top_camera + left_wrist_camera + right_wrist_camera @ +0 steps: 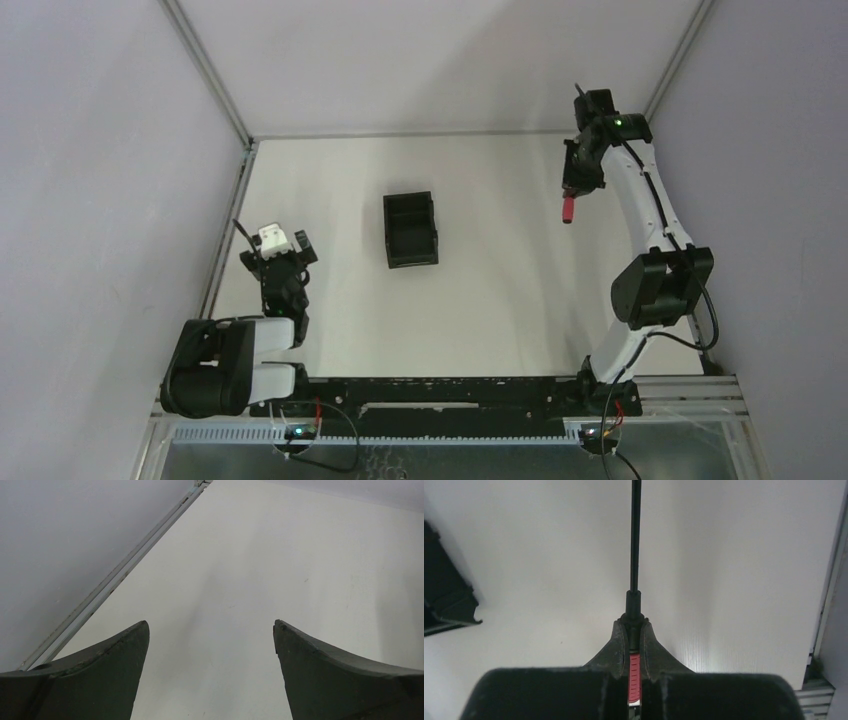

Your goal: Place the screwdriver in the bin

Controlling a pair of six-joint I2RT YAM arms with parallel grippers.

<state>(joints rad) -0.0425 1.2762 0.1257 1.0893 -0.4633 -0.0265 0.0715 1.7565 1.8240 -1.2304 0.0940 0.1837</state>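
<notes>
Right end effector [633,626] clamped on screwdriver [633,600], left end effector [211,625] spread wide, bin [410,230] well apart from both

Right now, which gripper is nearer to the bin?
Left, by the top view. The open left gripper sits left of the bin; the right gripper, shut on the screwdriver, is farther off on the bin's right.
</notes>
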